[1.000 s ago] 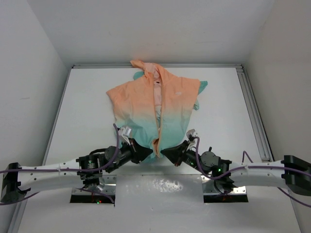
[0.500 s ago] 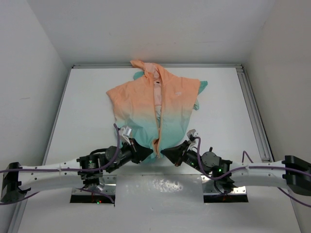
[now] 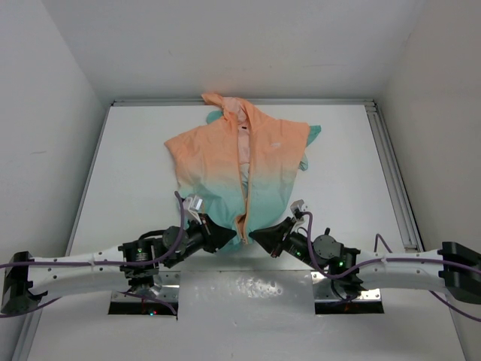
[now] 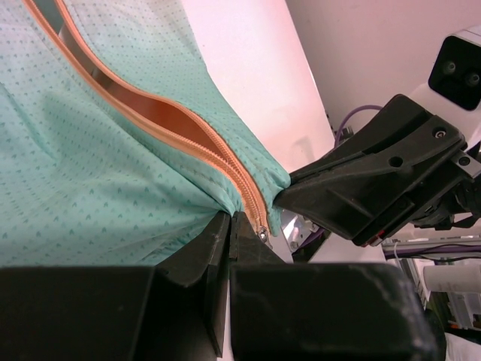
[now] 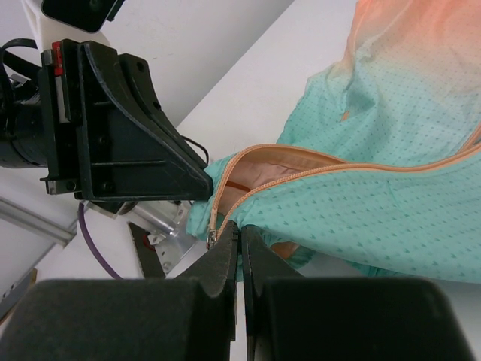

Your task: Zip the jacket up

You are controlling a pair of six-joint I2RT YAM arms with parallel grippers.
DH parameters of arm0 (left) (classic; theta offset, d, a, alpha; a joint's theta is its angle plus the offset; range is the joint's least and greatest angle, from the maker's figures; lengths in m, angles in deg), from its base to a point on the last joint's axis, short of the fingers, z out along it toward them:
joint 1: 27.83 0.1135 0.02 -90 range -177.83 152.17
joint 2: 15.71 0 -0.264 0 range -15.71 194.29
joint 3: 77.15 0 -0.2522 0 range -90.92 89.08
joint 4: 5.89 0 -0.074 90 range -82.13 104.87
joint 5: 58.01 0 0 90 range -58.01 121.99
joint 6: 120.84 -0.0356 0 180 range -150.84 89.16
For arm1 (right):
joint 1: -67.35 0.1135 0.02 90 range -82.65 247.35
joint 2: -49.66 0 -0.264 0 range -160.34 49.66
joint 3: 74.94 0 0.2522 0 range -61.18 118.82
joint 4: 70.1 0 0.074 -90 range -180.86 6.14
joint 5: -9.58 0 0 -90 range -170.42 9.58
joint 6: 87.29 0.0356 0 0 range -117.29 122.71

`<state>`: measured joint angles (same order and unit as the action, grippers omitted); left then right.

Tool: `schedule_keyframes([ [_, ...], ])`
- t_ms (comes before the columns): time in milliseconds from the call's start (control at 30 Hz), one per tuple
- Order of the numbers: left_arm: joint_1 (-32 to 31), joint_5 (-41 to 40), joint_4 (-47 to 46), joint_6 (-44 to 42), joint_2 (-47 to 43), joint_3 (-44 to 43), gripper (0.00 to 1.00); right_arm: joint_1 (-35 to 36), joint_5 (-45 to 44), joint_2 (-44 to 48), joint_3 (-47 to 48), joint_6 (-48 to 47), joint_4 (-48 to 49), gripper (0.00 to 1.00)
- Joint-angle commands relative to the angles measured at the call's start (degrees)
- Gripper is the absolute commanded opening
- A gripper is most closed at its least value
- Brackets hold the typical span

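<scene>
Above the table (image 3: 128, 173), left pincer (image 3: 234, 239) and right pincer (image 3: 254, 234) stay clenched on the jacket (image 3: 218, 162) hem, unmoved.

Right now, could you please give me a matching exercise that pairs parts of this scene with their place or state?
Column one:
1. left fingers
2. right fingers
3. zipper
4. hood

Column two:
a. nearest the table's far edge
b. open, sides apart
c. shut on the jacket, left of the zipper in the top view
d. shut on the jacket, right of the zipper in the top view

Pairs: 1-c; 2-d; 3-b; 4-a
</scene>
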<state>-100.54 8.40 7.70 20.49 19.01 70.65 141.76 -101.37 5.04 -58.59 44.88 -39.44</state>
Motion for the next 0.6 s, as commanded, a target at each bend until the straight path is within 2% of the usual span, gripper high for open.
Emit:
schedule_keyframes([
  [0,-0.51,-0.40,-2.56,0.17,0.08,-0.28,0.00,0.47,-0.41,0.59,-0.74,-0.78,2.68,0.00],
  [567,-0.50,-1.28,-2.03,0.35,-1.94,-0.02,0.00,0.56,-0.58,1.29,-1.10,-0.86,2.68,0.00],
])
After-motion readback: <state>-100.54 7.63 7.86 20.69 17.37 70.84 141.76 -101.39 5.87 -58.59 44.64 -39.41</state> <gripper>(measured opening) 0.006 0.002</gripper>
